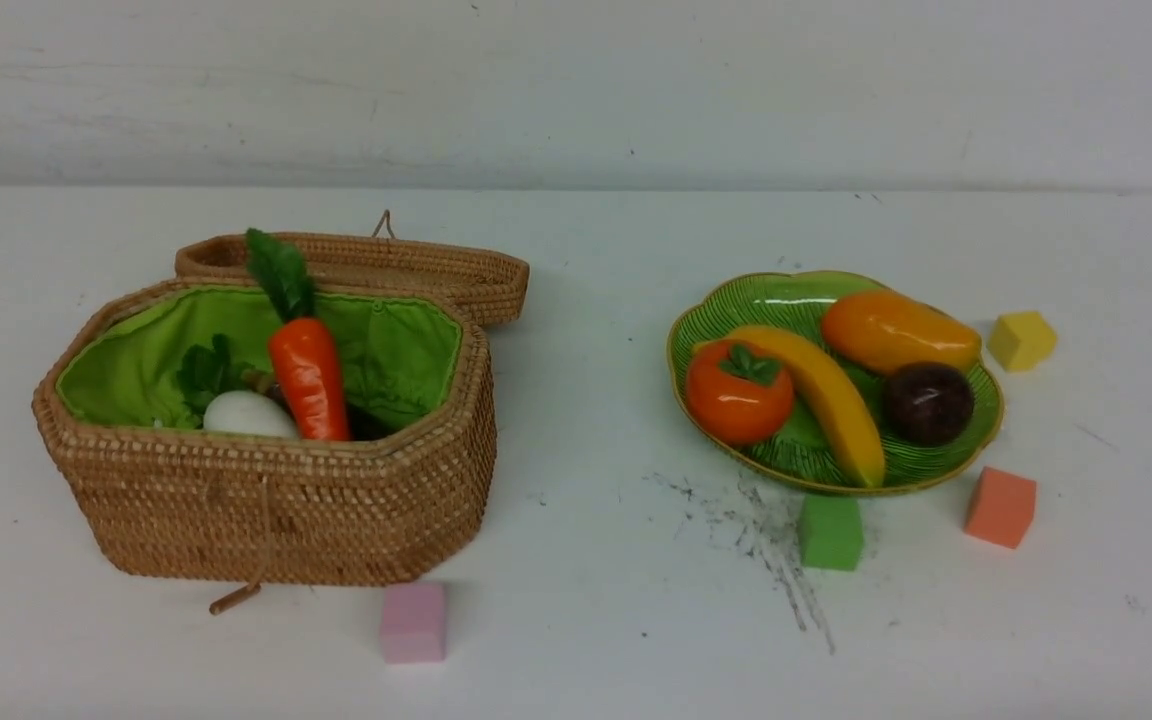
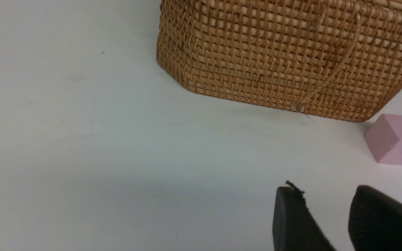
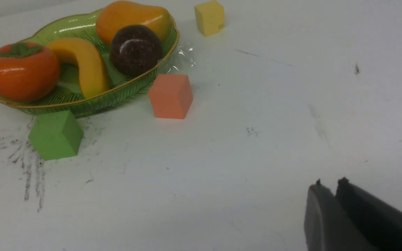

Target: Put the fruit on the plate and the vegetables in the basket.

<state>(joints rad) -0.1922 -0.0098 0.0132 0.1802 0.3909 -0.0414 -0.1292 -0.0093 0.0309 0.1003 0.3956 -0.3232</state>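
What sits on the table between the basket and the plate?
Nothing: front view shows bare white table between basket and plate, apart from dark scuffs near the plate.

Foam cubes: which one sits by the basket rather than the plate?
The pink cube, alone in front of the basket. The green, orange and yellow cubes all ring the plate.

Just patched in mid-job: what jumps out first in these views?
The orange carrot stands upright in the open, green-lined basket on the table's left. To the right, the green plate holds a persimmon, banana, mango and plum.
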